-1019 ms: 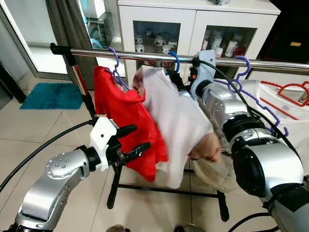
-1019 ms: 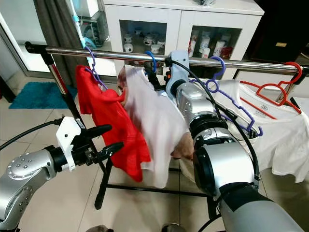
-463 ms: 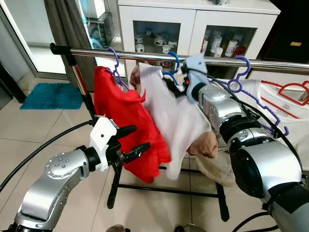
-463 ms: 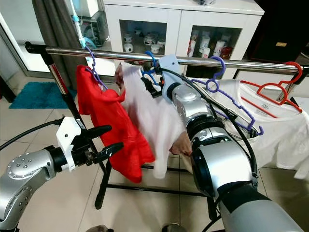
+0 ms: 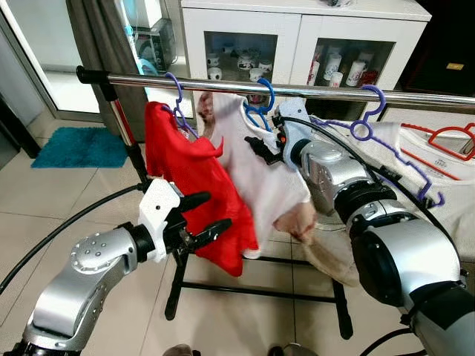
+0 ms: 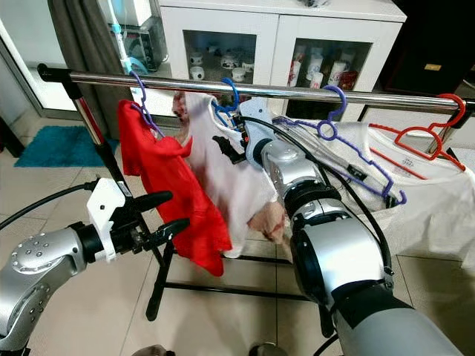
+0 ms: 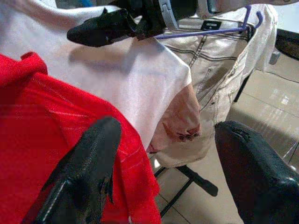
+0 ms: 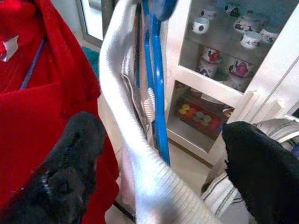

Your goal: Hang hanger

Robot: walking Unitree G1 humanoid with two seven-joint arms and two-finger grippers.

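Hanging from the steel rail (image 5: 223, 84) by its hook, the blue hanger (image 5: 261, 104) sits between the purple hanger (image 5: 177, 100) carrying the red garment (image 5: 193, 189) at its 9 o'clock and a second purple hanger (image 5: 386, 148) holding beige trousers at its 3 o'clock; the hook points up to 12 o'clock, while its long axis runs roughly along the robot's line of sight, edge-on to the head camera. A white shirt (image 5: 260, 178) drapes over the blue hanger, so most of the frame is hidden; only the hook and a short run of the neck show from the head, and the blue bar inside the collar shows in the right wrist view. The right claw (image 5: 260, 148) is just below the hook with its fingers (image 8: 70, 158) spread wide on either side of the shirt collar, gripping nothing. The left claw (image 5: 200, 219) is held low at 7 o'clock, fingers (image 7: 88, 163) apart, facing the red garment's hem but not clamped on it. A red hanger (image 6: 438, 122) with a white top is cut off at the frame edge at 3 o'clock. Behind the rail stands a white glass-fronted cabinet (image 5: 297, 37) holding cups; the floor (image 5: 67, 200) is pale tile with a teal mat (image 5: 82, 147) at 9 o'clock. Shirt detail is slightly blurred.
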